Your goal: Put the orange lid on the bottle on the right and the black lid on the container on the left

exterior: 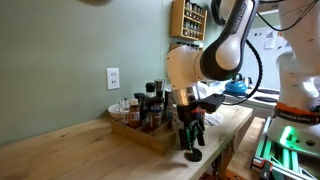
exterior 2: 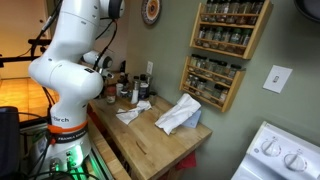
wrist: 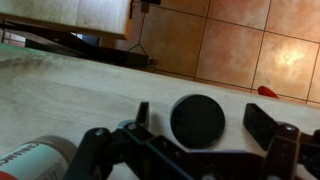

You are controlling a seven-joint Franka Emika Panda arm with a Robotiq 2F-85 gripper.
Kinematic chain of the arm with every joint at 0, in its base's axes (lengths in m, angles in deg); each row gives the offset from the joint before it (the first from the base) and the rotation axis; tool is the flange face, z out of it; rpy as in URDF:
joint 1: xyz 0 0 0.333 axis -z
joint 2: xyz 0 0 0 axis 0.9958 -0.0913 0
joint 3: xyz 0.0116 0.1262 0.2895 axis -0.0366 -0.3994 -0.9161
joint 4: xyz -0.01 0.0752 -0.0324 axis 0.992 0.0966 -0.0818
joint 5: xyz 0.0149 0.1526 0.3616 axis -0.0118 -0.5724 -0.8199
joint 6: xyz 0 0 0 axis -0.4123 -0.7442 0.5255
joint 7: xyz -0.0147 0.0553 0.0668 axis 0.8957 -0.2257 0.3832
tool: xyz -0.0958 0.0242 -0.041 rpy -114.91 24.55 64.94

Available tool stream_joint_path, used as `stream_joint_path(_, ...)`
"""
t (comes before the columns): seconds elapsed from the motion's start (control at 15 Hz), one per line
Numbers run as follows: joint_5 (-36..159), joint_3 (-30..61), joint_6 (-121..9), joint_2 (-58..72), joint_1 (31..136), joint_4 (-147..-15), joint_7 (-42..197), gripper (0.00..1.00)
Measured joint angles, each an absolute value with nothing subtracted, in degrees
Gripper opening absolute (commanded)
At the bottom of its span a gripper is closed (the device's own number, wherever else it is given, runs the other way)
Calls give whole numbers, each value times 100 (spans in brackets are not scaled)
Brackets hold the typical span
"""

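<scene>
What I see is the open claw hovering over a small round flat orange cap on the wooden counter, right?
No, the small round flat cap is black, not orange; the wrist view shows it under the open claw on the wooden counter.

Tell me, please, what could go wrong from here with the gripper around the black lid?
1. The black lid lies flat between the jaws of the open gripper, close to the edge of the table. An off-centre close could push it over onto the floor.
2. The lid is thin, so the jaws might scrape the wood or slip over it.
</scene>
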State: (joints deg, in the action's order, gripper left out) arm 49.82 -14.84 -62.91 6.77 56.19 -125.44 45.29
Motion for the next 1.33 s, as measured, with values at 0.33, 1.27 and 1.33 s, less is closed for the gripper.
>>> stream_joint_path(0.33, 4924, -1460, -6307, 648, 5608, -12544, 4528, 81)
stream_joint_path(1.27, 4845, -1389, -6408, 548, 5571, -12520, 4528, 37)
stream_joint_path(1.33, 4845, -1382, -6408, 558, 5571, -12520, 4528, 31)
